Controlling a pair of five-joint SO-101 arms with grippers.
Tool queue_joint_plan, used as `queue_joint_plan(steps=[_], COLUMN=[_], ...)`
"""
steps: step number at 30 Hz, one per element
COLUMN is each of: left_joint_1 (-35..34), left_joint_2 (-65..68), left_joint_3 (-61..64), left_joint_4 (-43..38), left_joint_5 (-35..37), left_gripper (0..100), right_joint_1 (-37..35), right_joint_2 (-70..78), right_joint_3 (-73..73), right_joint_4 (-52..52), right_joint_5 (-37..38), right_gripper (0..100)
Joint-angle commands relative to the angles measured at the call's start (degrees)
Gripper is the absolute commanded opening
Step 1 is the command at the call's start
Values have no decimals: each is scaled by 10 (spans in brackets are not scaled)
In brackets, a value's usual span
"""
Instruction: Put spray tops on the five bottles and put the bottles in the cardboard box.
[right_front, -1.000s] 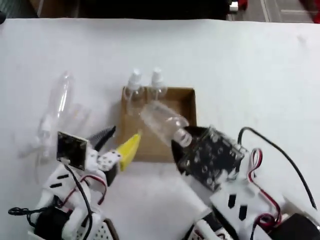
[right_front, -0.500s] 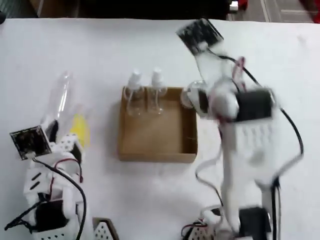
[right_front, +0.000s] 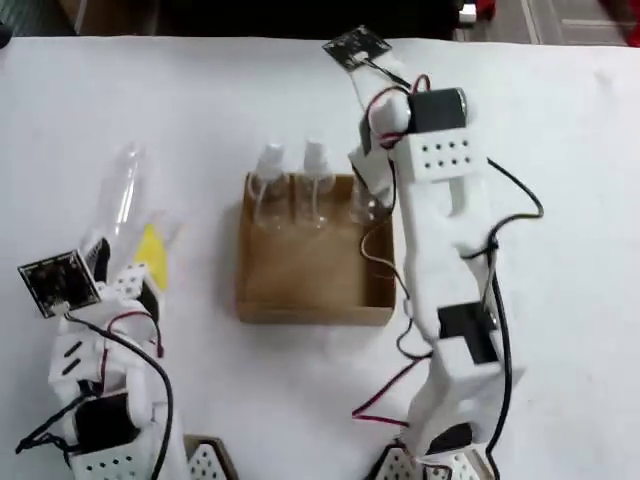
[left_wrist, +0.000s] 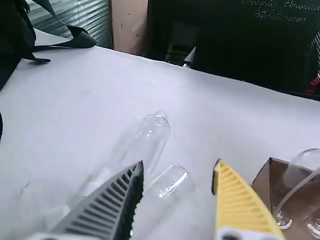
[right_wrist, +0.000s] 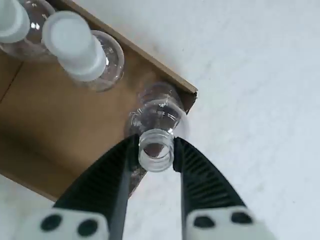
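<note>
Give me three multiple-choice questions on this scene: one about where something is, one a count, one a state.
1. Where is the uncapped bottle that the right hand grips?
A) in a corner of the cardboard box
B) lying flat outside the box
C) above the box's middle

2. How many bottles in the box wear white spray tops?
A) none
B) two
C) four

3. How is the left hand?
A) shut on a bottle
B) shut on a spray top
C) open, holding nothing

Answers:
1 A, its base sits in the box corner.
2 B, two capped bottles stand along the far wall.
3 C, it gapes over the lying bottles on the table.
</note>
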Motion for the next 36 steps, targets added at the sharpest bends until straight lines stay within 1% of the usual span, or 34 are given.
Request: queue_joint_plan(steps=[1, 5, 10, 18, 27, 33, 36], left_joint_1=[14, 14, 14, 14, 14, 15, 15], left_joint_2=[-5, -5, -5, -5, -5, -5, -5], left_joint_3=[-4, -4, -3, -3, 4, 4, 4], left_joint_4=[-11, -11, -11, -11, -13, -14, -14], left_joint_5=[8, 8, 8, 8, 8, 8, 8], left_gripper=[214, 214, 214, 214, 214, 214, 214], right_joint_1=[7, 0, -4, -5, -29, -31, -29], right_joint_2=[15, 36, 58, 61, 62, 62, 62], right_joint_3=[-47, -50, -54, -50, -49, -48, -48], right_joint_4=[-5, -7, -7, -23, -22, -22, -22], right_joint_5=[-4, -4, -26, -27, -28, -28, -27], right_gripper=[16, 16, 16, 16, 22, 150, 170])
